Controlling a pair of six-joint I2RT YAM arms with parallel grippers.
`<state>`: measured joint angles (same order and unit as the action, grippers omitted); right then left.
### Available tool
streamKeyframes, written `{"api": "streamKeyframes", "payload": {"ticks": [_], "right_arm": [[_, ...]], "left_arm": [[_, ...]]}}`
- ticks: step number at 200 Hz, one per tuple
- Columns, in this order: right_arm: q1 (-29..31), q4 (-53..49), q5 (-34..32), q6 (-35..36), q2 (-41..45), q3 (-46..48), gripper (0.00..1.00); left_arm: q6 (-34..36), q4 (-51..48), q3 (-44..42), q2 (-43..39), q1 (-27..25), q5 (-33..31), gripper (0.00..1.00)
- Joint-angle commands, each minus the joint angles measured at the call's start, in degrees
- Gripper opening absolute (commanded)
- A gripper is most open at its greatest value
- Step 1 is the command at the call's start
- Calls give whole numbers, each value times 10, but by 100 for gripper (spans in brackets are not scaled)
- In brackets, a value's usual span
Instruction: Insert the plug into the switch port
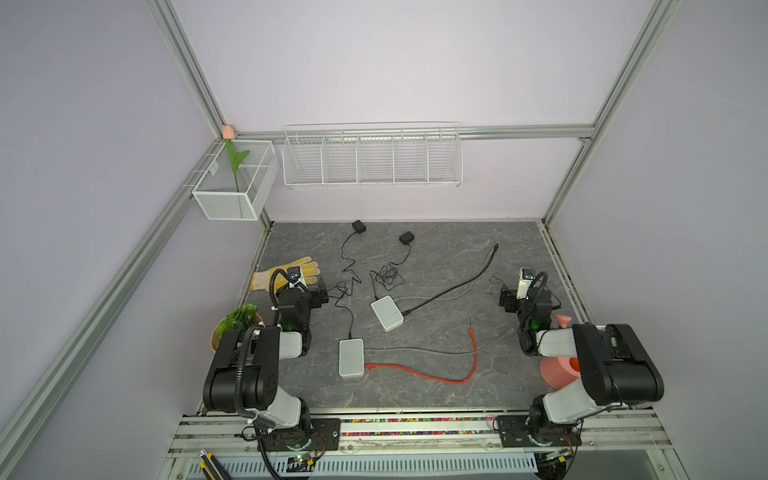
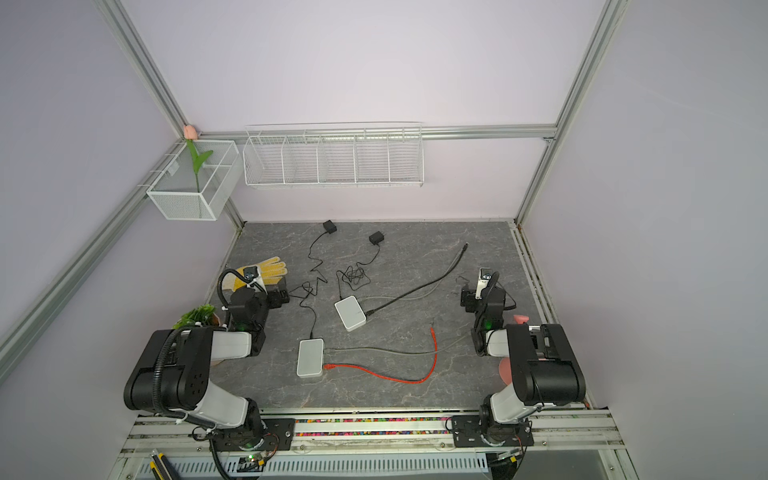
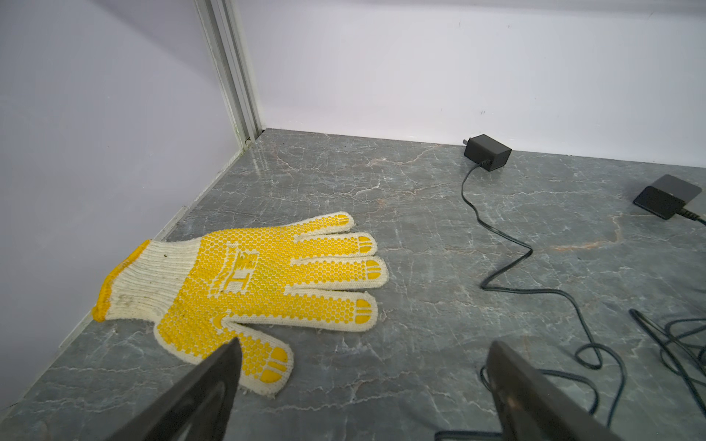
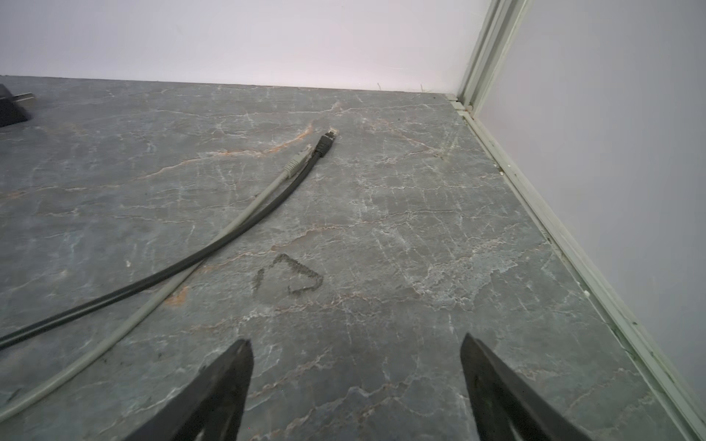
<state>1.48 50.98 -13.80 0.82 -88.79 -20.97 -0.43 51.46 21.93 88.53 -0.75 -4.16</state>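
Beside the yellow glove [image 3: 244, 282] the left gripper [image 3: 363, 347] stands wide open and empty, the near switch [image 1: 351, 357] and far switch [image 1: 387, 312] lie in the middle, the red cable's loose plug [image 1: 470, 330] lies right of them, and the right gripper [image 4: 355, 343] gapes wide, empty.

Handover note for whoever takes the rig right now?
Left tool: open, empty, by the glove.
Right tool: open, empty, above the table, with the black plug and grey plug ahead of it.
Two white switches mid-table: near switch, far switch. Red cable runs from the near switch; its loose red plug lies on the table.
Done: nothing grasped.
Left: pick a plug, seat it in a switch port.
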Motion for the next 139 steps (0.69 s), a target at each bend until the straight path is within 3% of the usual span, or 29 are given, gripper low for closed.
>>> {"api": "streamKeyframes", "payload": {"ticks": [1, 139], "right_arm": [[8, 25, -46, -9, 7, 6, 89], [10, 25, -49, -7, 7, 6, 89]], "left_arm": [[-4, -2, 6, 2, 1, 7, 99], [-4, -2, 6, 2, 1, 7, 99]]}}
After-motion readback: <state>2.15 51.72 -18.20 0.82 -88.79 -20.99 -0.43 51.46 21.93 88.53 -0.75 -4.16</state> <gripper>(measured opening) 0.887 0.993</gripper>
